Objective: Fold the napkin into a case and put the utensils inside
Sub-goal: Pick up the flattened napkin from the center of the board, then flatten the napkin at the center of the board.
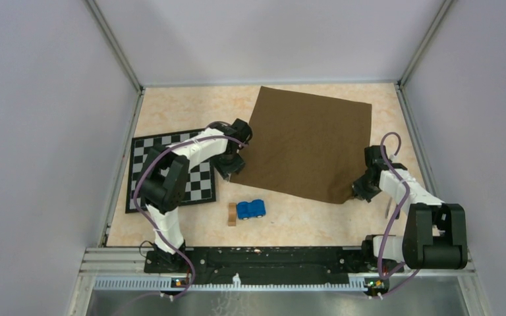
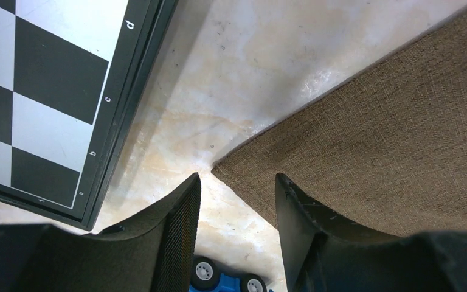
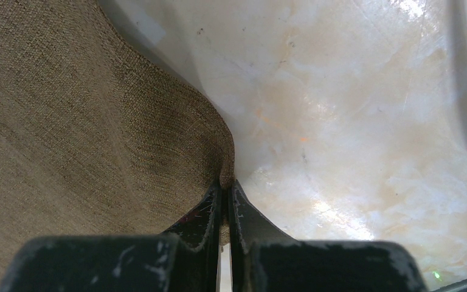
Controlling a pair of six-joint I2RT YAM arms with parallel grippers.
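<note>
The dark brown napkin (image 1: 309,141) lies spread flat on the tabletop, unfolded, so no case shows. My left gripper (image 1: 234,172) is at the napkin's near left corner. In the left wrist view the left gripper (image 2: 237,176) stands open, and the corner of the napkin (image 2: 371,140) lies on the table between its tips. My right gripper (image 1: 358,193) is at the near right corner. In the right wrist view the right gripper (image 3: 225,182) is shut, pinching that corner of the napkin (image 3: 67,121) up off the table. The utensils are partly in view at the right, under my right arm.
A black-and-white checkered mat (image 1: 171,172) lies left of the napkin, its edge (image 2: 115,115) close to my left fingers. A blue toy car (image 1: 251,209) and a small wooden block (image 1: 232,214) sit near the front. Grey walls enclose the table.
</note>
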